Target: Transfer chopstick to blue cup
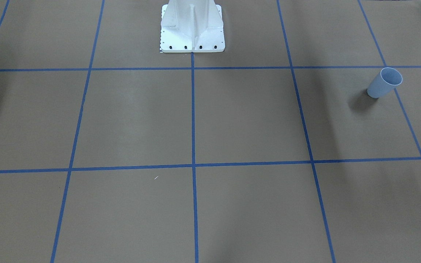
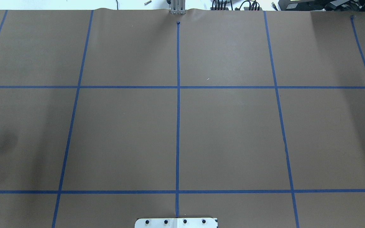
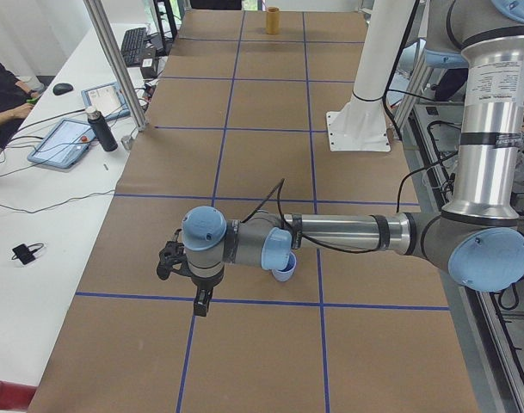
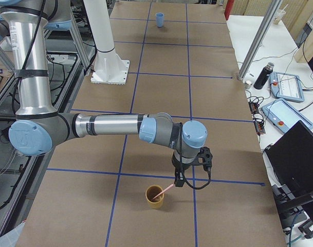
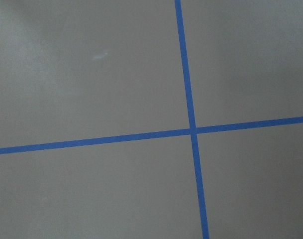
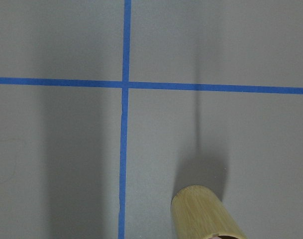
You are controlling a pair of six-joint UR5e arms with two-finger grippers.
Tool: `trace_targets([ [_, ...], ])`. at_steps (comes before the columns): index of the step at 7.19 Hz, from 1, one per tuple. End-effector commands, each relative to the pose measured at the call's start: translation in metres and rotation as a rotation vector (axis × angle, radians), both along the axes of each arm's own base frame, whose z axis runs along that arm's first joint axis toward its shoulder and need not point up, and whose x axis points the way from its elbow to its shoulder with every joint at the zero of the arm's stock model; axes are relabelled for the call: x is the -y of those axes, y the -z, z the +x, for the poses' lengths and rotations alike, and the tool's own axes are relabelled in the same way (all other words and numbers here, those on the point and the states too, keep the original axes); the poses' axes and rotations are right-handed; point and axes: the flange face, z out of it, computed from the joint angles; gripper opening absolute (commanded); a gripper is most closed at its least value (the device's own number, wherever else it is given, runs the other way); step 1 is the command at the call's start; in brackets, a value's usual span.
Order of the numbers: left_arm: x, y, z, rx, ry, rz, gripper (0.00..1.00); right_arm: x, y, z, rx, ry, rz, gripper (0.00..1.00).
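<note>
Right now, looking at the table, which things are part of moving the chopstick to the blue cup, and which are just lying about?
For the job:
chopstick, leaning in the tan cup
blue cup, standing far off
right claw, by the chopstick's upper end

Just lying about:
black bottle on the side bench
tablet on the side bench

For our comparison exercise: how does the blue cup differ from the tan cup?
Colour: the blue cup is pale blue; the tan cup is wood-coloured.
Contents: a pink chopstick leans out of the tan cup; no stick shows in the blue cup.
Place: the blue cup stands by the left arm, the tan cup by the right arm.
Both stand upright, mouths open, on the brown table.
</note>
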Motion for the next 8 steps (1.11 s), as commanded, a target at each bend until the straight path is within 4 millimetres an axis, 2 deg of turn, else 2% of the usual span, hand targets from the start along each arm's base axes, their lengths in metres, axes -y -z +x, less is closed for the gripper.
trace_targets([
  [1,0.0000,0.0001,0.0000,0.000,0.000,0.000,0.98,-0.0023,-0.0027,-0.0002,-0.001,0.000,0.017,1.00],
  [8,0.0009,0.0047,0.0013,0.005,-0.009,0.017,0.98,-0.0015,0.0040,-0.0002,-0.001,0.000,0.031,1.00],
])
